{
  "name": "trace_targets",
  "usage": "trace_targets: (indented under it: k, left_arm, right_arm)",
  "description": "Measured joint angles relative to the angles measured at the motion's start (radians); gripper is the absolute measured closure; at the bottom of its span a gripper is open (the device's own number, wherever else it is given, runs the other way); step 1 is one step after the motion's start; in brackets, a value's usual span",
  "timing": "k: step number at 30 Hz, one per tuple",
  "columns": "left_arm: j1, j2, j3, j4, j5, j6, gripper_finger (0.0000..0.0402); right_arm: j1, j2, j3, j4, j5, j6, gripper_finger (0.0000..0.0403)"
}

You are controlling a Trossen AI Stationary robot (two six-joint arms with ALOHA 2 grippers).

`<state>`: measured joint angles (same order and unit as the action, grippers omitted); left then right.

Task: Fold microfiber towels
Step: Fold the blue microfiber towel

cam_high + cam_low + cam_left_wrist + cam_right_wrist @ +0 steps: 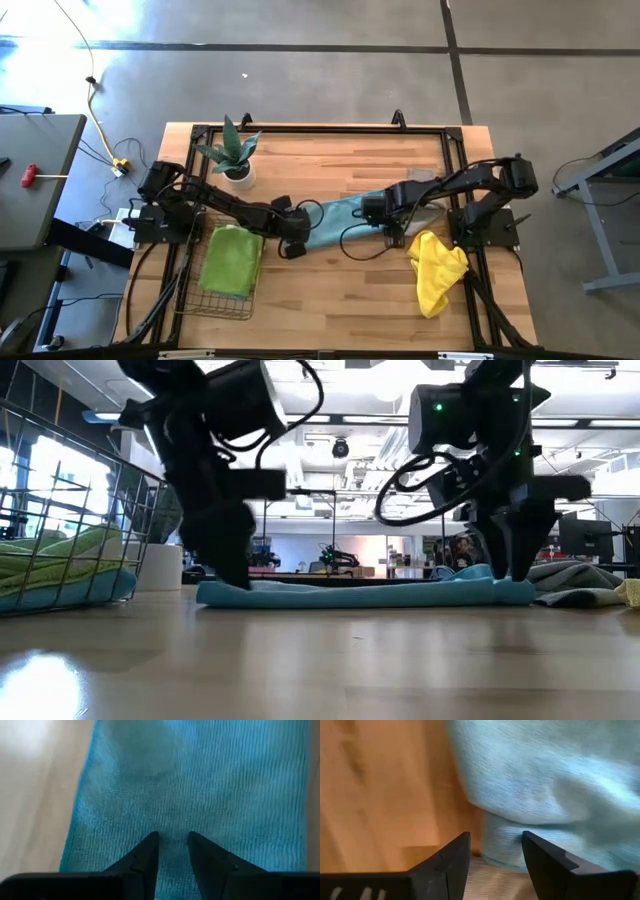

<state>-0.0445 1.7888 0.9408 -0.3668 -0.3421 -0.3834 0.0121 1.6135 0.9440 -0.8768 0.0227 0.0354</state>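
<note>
You are mid-fold on the teal towel (340, 222), which lies stretched in a long band across the middle of the bench (340, 160), between the two arms. Your left hand (294, 243) sits at the band's left end, low over the cloth; its wrist view shows the fingers (145, 855) parted a little with teal towel under them and nothing pinched between. Your right hand (392, 232) is at the right end, fingers (449, 857) clearly apart, tips just short of a rolled edge of the towel where it overlaps a grey towel (425, 200). Neither hand grips anything now.

So the step in hand looks like a re-grasp at both ends, probably ahead of the next fold. For that you need each hand to catch only the teal edge: on the right, take care not to pick up the grey cloth beneath with it. Then lift both ends together so the band does not twist.

A yellow towel (437, 268) waits crumpled near the right arm's base, and a green towel (232, 260) lies folded in the basket (215, 305).
</note>
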Motion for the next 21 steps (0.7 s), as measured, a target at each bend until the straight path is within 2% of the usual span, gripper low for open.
trace_targets:
  k: [5, 9, 14, 16, 19, 21]
  left_arm:
    - [0.001, -0.006, -0.005, -0.096, 0.010, 0.025, 0.0308]
    - [0.000, -0.009, -0.006, -0.171, -0.035, 0.028, 0.0308]
    - [0.000, -0.007, -0.006, -0.178, -0.040, 0.051, 0.0308]
    - [0.000, -0.007, -0.007, -0.187, -0.046, 0.074, 0.0308]
    - [0.000, -0.007, -0.008, -0.188, -0.055, 0.080, 0.0308]
    - [0.000, -0.006, -0.008, -0.187, -0.057, 0.080, 0.0308]
  right_arm:
    - [0.024, 0.000, -0.016, 0.017, 0.107, 0.046, 0.0231]
    - [0.021, 0.000, -0.072, 0.101, 0.108, 0.054, 0.0231]
    - [0.021, -0.002, -0.130, 0.210, 0.081, 0.054, 0.0231]
    - [0.021, -0.001, -0.120, 0.163, 0.088, 0.056, 0.0231]
    - [0.021, -0.012, -0.069, -0.009, 0.111, 0.099, 0.0231]
    - [0.029, -0.035, -0.031, -0.006, 0.118, 0.121, 0.0231]
